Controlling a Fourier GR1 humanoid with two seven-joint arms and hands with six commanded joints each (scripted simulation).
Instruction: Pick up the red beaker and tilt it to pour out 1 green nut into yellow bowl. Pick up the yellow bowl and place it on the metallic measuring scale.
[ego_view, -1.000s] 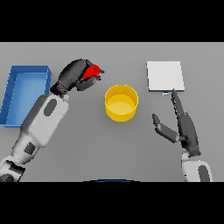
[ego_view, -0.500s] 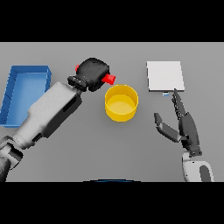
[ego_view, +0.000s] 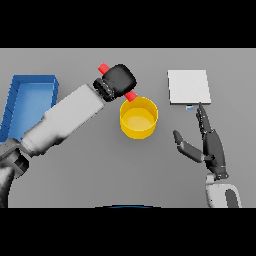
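Observation:
My left hand is shut on the red beaker, which lies tilted across its grip. One red end sticks out at the upper left. The other red end points down at the rim of the yellow bowl. The bowl stands at the table's middle, and no nut shows inside it. The metallic measuring scale is a flat light square at the right rear. My right hand rests open just in front of the scale, to the right of the bowl, fingers straight and thumb spread.
A blue bin stands at the left, beside my left forearm. The grey table stretches in front of the bowl.
My left hand has carried the red beaker right and tipped it further, so its mouth now hangs over the bowl's rim. The right hand has stayed in place.

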